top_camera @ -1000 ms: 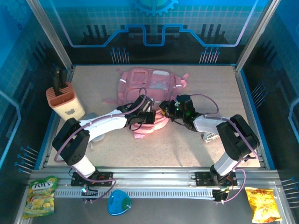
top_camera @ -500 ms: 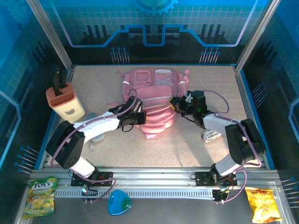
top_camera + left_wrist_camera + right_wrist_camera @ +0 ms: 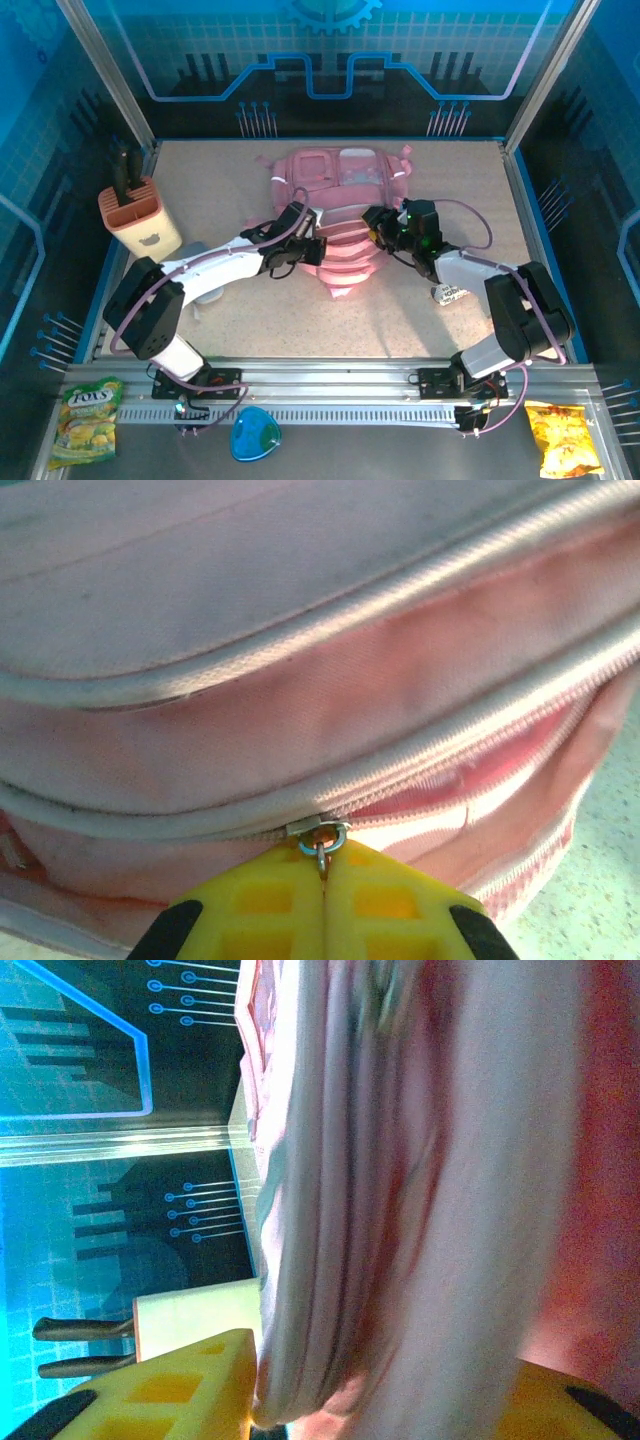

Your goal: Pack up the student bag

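The student bag (image 3: 345, 190) is a big pink backpack lying in the middle of the table. My left gripper (image 3: 312, 247) is at its near left edge. In the left wrist view the yellow fingers (image 3: 260, 905) are pressed together on the small metal zipper pull (image 3: 322, 842), where the zip track changes from shut to parted. My right gripper (image 3: 375, 228) is at the bag's near right side. Its yellow fingers (image 3: 190, 1380) stand well apart, with folds of the pink fabric (image 3: 450, 1160) hanging between them and touching the left one.
A peach knife block (image 3: 138, 215) with black handles stands at the table's left. A white packet (image 3: 450, 292) lies under my right forearm. Snack bags, green (image 3: 88, 420) and yellow (image 3: 565, 438), and a blue item (image 3: 256, 435) lie on the front rail.
The bag has slid slightly right and its near folds have spread wider. My left gripper stayed shut on the zipper pull and hardly moved. My right gripper's jaws have widened.
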{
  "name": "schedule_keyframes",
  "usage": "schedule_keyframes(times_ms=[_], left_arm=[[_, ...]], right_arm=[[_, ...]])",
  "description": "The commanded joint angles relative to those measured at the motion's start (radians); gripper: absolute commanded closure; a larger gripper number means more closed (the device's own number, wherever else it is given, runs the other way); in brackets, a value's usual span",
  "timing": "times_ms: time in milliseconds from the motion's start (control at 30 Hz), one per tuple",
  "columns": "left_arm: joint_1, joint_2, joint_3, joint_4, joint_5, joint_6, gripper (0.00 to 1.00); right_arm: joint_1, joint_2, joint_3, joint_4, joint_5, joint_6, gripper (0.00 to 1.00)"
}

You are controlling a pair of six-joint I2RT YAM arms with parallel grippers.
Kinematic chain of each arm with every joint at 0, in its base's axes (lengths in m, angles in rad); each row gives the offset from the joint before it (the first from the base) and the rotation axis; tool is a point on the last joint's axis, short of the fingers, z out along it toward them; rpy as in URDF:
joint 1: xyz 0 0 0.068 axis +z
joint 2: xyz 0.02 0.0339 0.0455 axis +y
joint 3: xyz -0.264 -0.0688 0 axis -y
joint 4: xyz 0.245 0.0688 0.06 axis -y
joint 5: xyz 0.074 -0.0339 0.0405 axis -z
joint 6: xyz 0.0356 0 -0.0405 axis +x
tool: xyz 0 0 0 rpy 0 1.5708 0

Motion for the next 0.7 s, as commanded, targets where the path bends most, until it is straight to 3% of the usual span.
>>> schedule_keyframes(times_ms=[0,300,500,667], left_arm=[[-0.031,0.021,0.059,0.046,0.046,0.046,1.00],[-0.017,0.015,0.037,0.012,-0.017,0.078,1.00],[0.124,-0.037,-0.063,0.022,0.013,0.033,1.00],[0.210,0.008,-0.027,-0.019,0.018,-0.002,1.00]], right_arm=[[0.061,-0.029,-0.014,-0.010,0.095,0.057,0.57],[0.029,-0.080,-0.001,-0.074,0.114,-0.011,0.79],[-0.033,-0.142,0.021,-0.143,0.066,-0.098,0.81],[-0.046,-0.150,0.043,-0.171,0.029,-0.136,0.81]])
